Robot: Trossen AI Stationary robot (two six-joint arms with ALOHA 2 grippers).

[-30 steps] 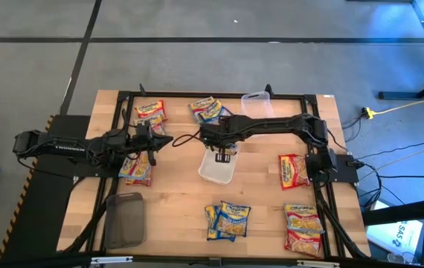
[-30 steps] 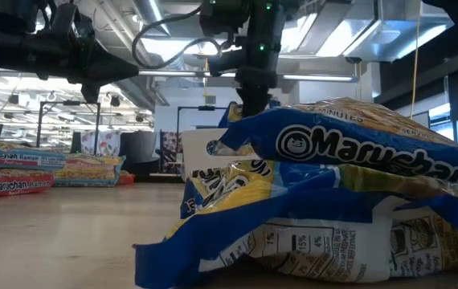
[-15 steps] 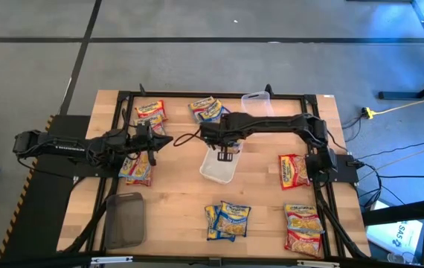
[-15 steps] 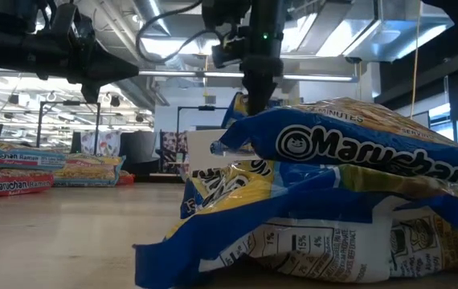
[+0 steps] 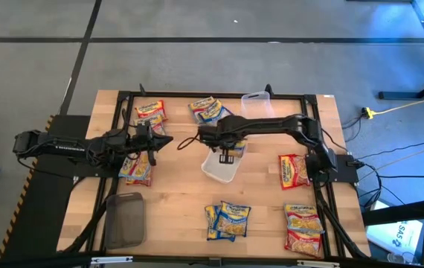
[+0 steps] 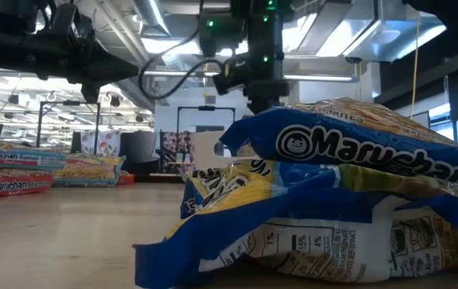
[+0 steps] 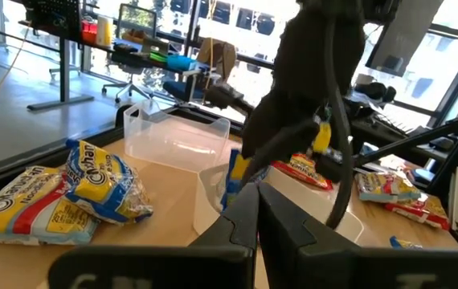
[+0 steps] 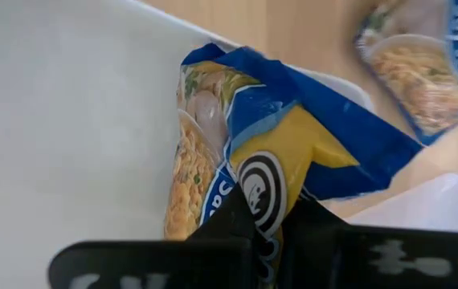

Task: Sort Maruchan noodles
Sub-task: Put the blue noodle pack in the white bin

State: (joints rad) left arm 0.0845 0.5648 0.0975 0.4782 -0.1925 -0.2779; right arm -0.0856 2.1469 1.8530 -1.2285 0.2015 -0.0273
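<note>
Wooden table (image 5: 175,201) sitting on grey floor, office room showing beyond. White tub (image 5: 218,169) lying mid-table. Right gripper (image 5: 227,152) hovering over tub, pinching blue noodle packet (image 8: 273,152). Left gripper (image 5: 164,141) waiting beside tub, fingers closed, holding nothing. Other packets lying scattered around tub.

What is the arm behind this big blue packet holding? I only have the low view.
Observer: The right gripper is shut on a blue-bordered noodle packet; its wrist view shows that.
Operator: Where is that over the table?
Observer: Above the white tray near the table's middle. The packet's lower end appears to be inside the tray.
Operator: And the left arm?
Observer: The left gripper is shut and empty, hovering beside a small pile of packets on the table's left side.
</note>
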